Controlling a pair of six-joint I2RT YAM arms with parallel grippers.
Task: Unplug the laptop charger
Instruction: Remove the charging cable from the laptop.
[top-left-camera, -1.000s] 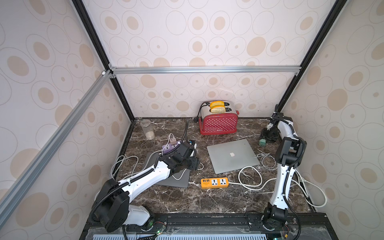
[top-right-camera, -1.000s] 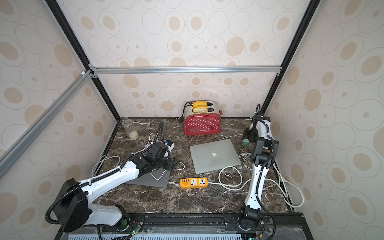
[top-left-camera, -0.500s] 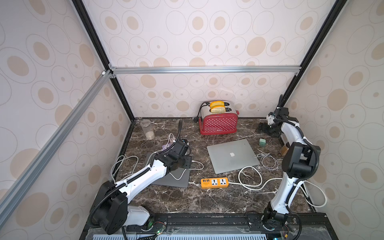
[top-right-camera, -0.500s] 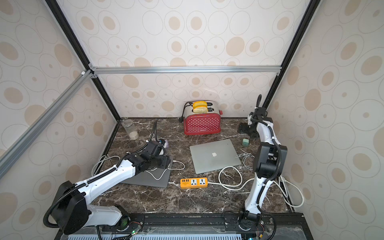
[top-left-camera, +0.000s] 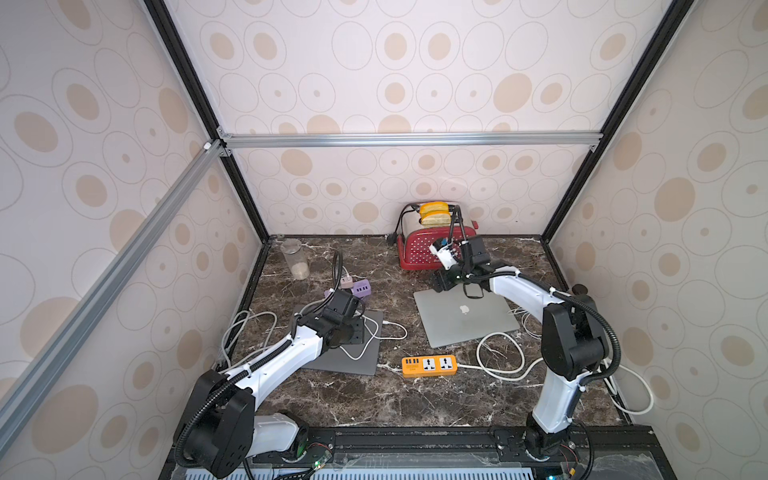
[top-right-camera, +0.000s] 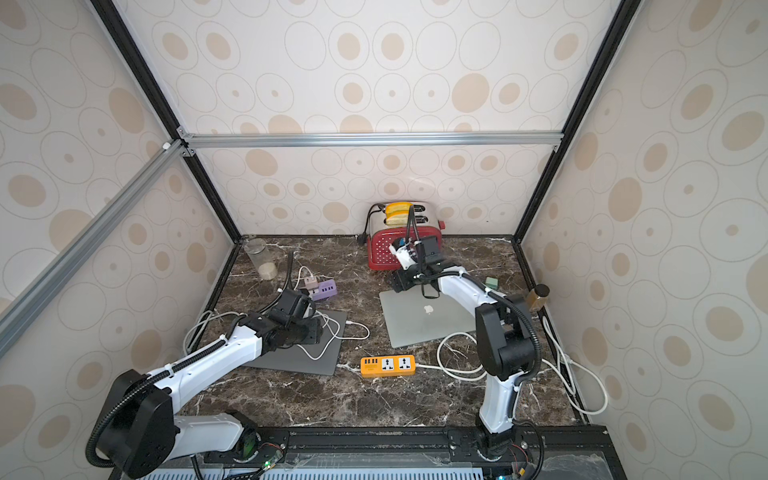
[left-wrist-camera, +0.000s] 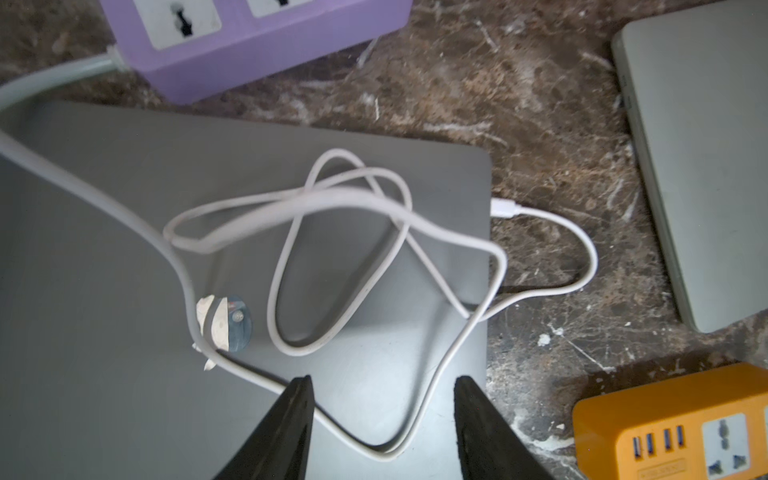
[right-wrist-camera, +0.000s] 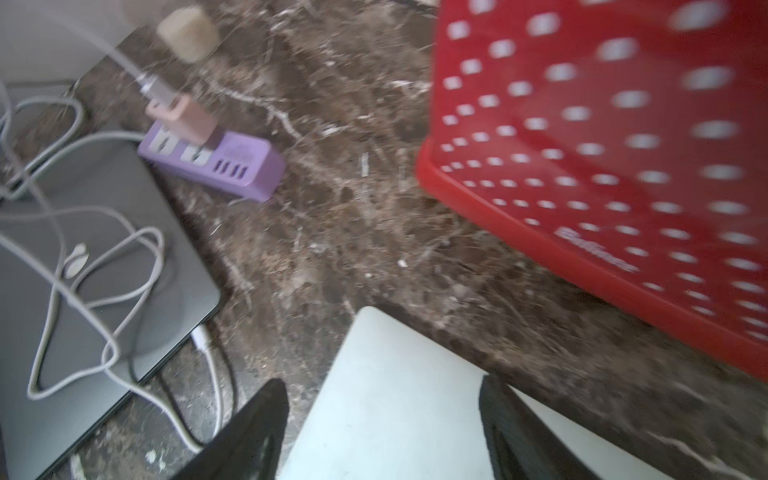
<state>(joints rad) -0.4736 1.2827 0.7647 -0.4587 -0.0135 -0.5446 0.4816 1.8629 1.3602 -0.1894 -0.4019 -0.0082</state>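
The left gripper (left-wrist-camera: 382, 386) hangs over the dark laptop (left-wrist-camera: 104, 270). Its fingers are apart and hold nothing. The white cord (left-wrist-camera: 353, 198) lies in loops on the lid, right under them. Its plug (left-wrist-camera: 503, 208) sits in the laptop's side edge, with bare table (left-wrist-camera: 540, 104) beside it. The pink charger (right-wrist-camera: 187, 118) stands in the purple strip (right-wrist-camera: 245, 170), just past the laptop's far edge. The right gripper (right-wrist-camera: 380, 390) is spread wide too, and empty. It is over a corner of the silver laptop (right-wrist-camera: 395, 415), near the toaster (right-wrist-camera: 602, 145).
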